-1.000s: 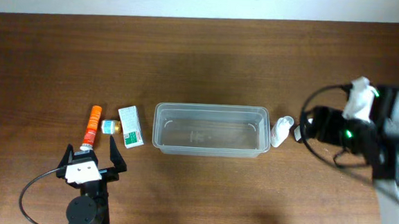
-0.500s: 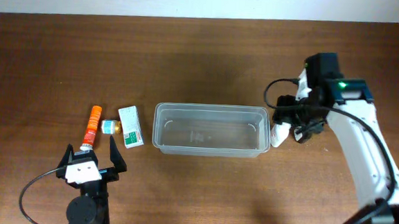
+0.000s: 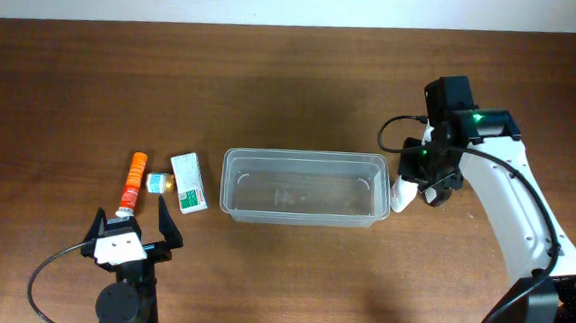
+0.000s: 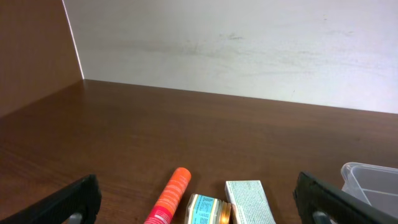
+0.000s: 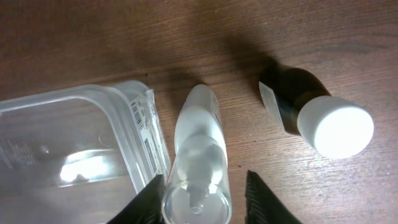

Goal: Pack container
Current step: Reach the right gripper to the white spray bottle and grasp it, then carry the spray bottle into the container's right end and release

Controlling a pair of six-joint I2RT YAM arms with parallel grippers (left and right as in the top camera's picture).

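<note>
The container [image 3: 303, 187], a clear shallow bin, sits mid-table with nothing in it; its corner shows too [image 5: 124, 124] [image 4: 373, 183]. A white bottle [image 3: 403, 192] lies just off its right end. My right gripper [image 3: 422, 180] is over that bottle. In the right wrist view the white bottle [image 5: 198, 155] lies between the jaws of the right gripper [image 5: 204, 186]. The left finger touches it and the right finger stands a little apart. My left gripper [image 3: 128, 234] [image 4: 196, 180] stands wide open, holding nothing, near the front left edge.
A dark bottle with a white cap [image 5: 314, 115] [image 3: 432, 194] lies right of the white one. At the left lie an orange tube [image 3: 131, 183] [image 4: 169, 199], a small jar [image 3: 156, 183] [image 4: 207, 210] and a white-and-green box [image 3: 189, 181] [image 4: 249, 200].
My right arm has swung in from the table's right edge to the white bottle, and its jaws have narrowed around it. The left arm has not moved.
</note>
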